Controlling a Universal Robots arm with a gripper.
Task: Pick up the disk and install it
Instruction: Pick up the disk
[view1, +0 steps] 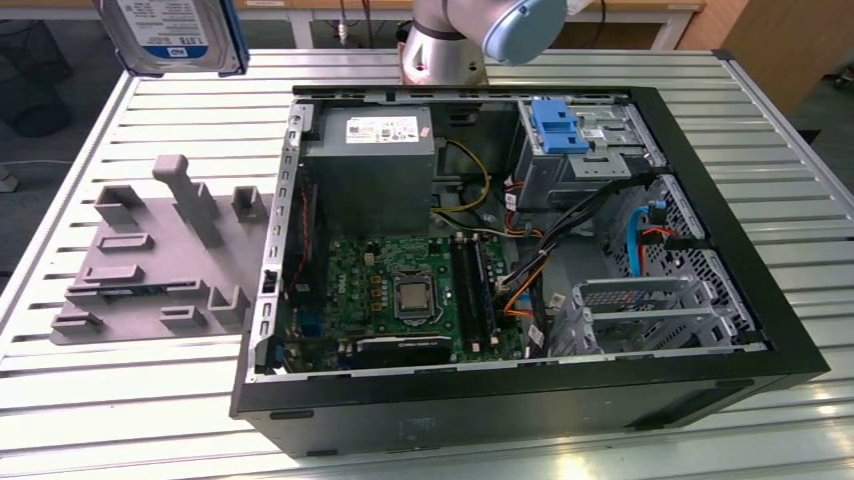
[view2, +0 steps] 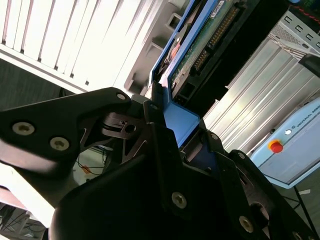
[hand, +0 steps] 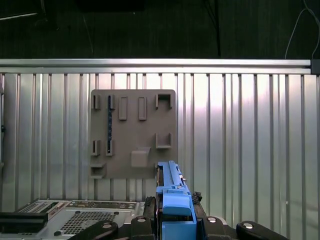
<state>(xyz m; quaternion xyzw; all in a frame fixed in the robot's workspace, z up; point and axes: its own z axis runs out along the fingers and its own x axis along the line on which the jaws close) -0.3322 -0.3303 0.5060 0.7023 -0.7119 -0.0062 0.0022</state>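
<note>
The disk (view1: 174, 35) hangs high in the exterior view's upper left, above the table's far corner, its white-and-blue label facing the camera. In the second wrist view its green circuit-board side (view2: 200, 45) and blue carrier frame (view2: 182, 122) run out from between my black fingers. My gripper (view2: 165, 117) is shut on the carrier's end. The first wrist view shows the disk edge-on (hand: 172, 192), held in my gripper (hand: 172, 222) above the slatted table.
An open computer case (view1: 747, 330) lies on the table, with a motherboard, a grey power supply and a metal bay with a blue latch (view1: 554, 125). A grey fixture board (view1: 147, 260) lies to its left, also below me (hand: 132, 132). The arm's base (view1: 461, 45) stands behind the case.
</note>
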